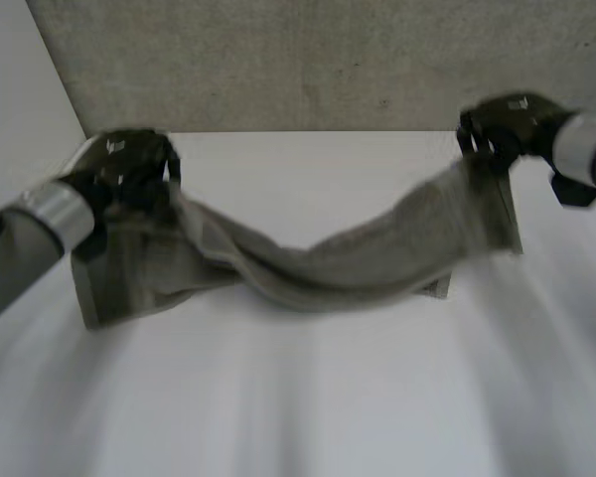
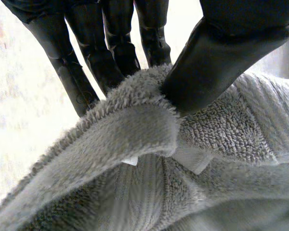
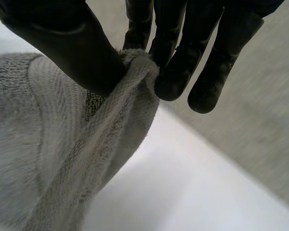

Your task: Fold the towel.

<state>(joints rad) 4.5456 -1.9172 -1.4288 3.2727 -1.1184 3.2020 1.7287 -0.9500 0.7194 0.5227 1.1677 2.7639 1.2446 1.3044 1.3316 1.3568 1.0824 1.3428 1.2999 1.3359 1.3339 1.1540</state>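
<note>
A grey towel (image 1: 318, 268) hangs in a sagging band between both hands above the white table (image 1: 308, 397). My left hand (image 1: 129, 169) is shut on the towel's left end; its own wrist view has thumb and fingers (image 2: 86, 67) pinching a bunched edge of the towel (image 2: 135, 130). My right hand (image 1: 507, 124) is shut on the right end, held higher. Seen from the right wrist, its thumb and fingers (image 3: 176, 72) pinch a folded edge of the towel (image 3: 111, 130). Loose flaps of cloth dangle below each hand.
A grey wall panel (image 1: 278, 60) stands behind the table's far edge. The table's far edge meets the grey wall (image 3: 250, 120) beyond my right hand.
</note>
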